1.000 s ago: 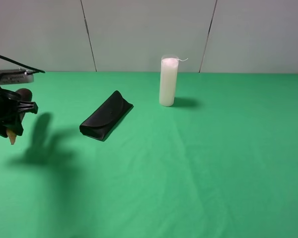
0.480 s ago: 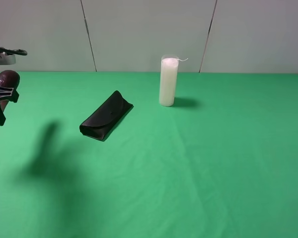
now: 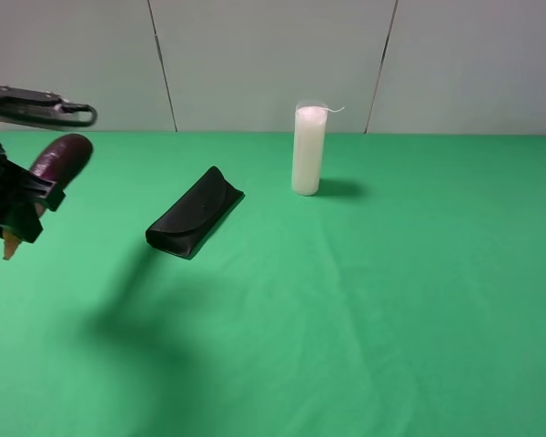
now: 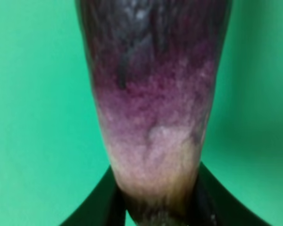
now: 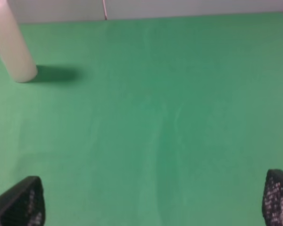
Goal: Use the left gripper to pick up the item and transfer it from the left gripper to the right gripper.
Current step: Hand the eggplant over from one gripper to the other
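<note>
The item (image 3: 59,157), a dark purple eggplant with a pale pointed tip, is held tilted in the air at the far left of the exterior view. My left gripper (image 3: 16,205) is shut on it near its pale end. The left wrist view shows the eggplant (image 4: 153,99) close up, pinched between two black fingers (image 4: 101,202). My right gripper (image 5: 151,207) is open over bare green cloth; only its two fingertips (image 5: 19,202) show in the right wrist view. It is out of the exterior view.
A black folded glasses case (image 3: 195,212) lies on the green table (image 3: 364,291) left of centre. A tall white candle (image 3: 308,149) stands behind it near the back wall; it also shows in the right wrist view (image 5: 12,44).
My left gripper has swung back rightward into view with the eggplant. Its shadow on the cloth has shifted right.
</note>
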{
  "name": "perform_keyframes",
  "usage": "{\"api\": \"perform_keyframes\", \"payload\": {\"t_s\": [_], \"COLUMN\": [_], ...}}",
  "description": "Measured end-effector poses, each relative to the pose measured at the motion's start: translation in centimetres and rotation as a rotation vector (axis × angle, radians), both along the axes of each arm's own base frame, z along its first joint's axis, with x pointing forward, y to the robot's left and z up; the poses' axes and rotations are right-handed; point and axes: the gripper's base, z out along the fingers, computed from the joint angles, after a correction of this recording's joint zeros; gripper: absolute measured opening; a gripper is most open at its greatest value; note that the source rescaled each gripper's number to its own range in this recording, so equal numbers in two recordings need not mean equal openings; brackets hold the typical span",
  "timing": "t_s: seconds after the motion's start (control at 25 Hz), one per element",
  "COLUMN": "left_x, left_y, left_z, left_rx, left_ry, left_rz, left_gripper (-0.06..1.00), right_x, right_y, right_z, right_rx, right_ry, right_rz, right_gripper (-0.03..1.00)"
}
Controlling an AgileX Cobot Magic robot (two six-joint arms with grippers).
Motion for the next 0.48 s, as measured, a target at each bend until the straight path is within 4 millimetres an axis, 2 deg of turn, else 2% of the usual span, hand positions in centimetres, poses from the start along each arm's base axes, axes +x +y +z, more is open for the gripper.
{"api": "perform_keyframes", "payload": {"t_s": [0.28,0.48], "left_x": [-1.2,-2.1], "left_y": [-3.6,-5.3], "left_z": [0.0,0.0], "left_rx": [0.004,0.01], "left_ry": [0.002,0.003], "left_rz": [-0.182,-0.308], "left_gripper": [0.0,0.0], "right_x": [0.0,0.0], "right_y": [0.0,0.0], "right_z": [0.0,0.0], "right_rx": [0.0,0.0], "right_ry": [0.0,0.0], "right_rz": [0.0,0.0], "right_gripper": [1.0,1.0]}}
